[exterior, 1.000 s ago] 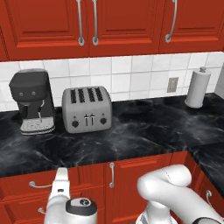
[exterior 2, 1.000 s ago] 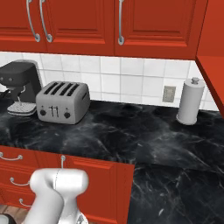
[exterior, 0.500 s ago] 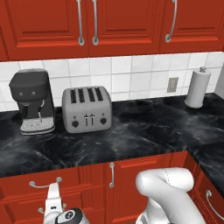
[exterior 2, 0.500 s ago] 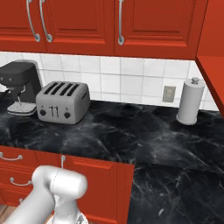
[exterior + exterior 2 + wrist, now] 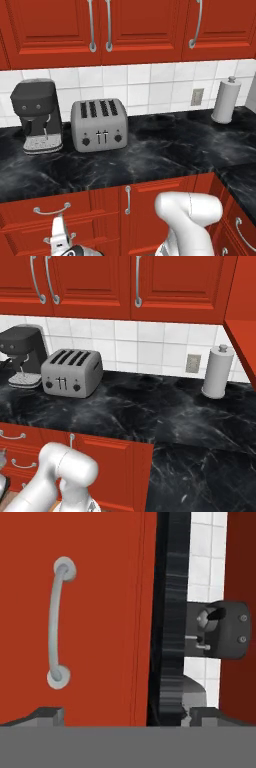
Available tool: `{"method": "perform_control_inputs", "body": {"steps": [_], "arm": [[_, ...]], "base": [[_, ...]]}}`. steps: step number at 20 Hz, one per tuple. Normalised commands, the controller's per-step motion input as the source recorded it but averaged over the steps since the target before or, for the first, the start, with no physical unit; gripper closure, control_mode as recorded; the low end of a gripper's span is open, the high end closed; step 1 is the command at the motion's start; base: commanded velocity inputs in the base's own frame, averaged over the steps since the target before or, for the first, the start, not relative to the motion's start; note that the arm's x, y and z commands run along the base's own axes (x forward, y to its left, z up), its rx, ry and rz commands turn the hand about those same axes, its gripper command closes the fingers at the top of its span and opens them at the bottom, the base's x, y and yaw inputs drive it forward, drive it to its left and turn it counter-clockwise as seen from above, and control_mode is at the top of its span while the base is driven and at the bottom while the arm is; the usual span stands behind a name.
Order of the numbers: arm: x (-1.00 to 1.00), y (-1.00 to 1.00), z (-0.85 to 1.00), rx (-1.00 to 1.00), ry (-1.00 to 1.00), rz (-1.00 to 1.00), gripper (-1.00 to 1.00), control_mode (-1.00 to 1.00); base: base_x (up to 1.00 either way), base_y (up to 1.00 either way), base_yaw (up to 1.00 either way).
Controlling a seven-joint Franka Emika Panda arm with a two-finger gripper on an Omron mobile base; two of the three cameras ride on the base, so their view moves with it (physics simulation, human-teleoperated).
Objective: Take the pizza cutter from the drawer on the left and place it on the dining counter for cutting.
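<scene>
Currently the wide red wooden drawer [image 5: 100, 627] remains closed, its curved silver bar handle [image 5: 57, 623] at 10 o'clock in the hand view, the two-finger gripper [image 5: 125, 714] spread open and empty; extraction and placement remain, and the cutter's location cannot be determined.
</scene>
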Motion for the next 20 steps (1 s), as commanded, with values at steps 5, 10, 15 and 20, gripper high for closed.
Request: {"method": "perform_control_inputs", "body": {"steps": [5,10,15,20], "arm": [[0.52,0.05,-0.09,0.0,-0.02,0.0,-1.0,-1.0],[0.18,0.27,-0.32,0.0,0.0,0.0,-1.0,-1.0],[0.04,0.37,-0.44,0.0,0.0,0.0,-1.0,-1.0],[0.22,0.22,-0.36,0.0,0.0,0.0,-1.0,-1.0]], "base": [[0.0,0.0,0.0],[0.0,0.0,0.0],[0.0,0.0,0.0],[0.0,0.0,0.0]]}}
